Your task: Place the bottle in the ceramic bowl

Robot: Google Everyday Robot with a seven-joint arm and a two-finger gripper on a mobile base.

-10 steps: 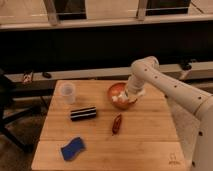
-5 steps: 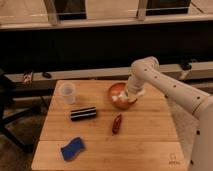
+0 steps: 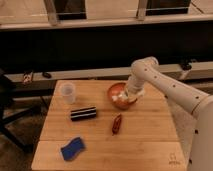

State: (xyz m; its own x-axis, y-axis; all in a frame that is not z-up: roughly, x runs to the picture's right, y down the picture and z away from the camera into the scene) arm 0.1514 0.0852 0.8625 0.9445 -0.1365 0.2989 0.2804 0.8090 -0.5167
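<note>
The orange-brown ceramic bowl (image 3: 113, 91) sits toward the back right of the wooden table (image 3: 145, 135). The white bottle (image 3: 119, 98) lies inside it, a pale shape across the bowl's middle. My gripper (image 3: 131, 95) reaches down over the bowl's right side, right at the bottle. Whether it still touches the bottle does not show.
A translucent white cup (image 3: 67, 92) stands at the back left. A black bar-shaped object (image 3: 83, 113) lies mid-table, a dark red slender object (image 3: 117, 123) sits just in front of the bowl, and a blue sponge (image 3: 73, 148) rests near the front left edge.
None that I can see: the arm stays over the bowl and the bottle lies in the same place.
</note>
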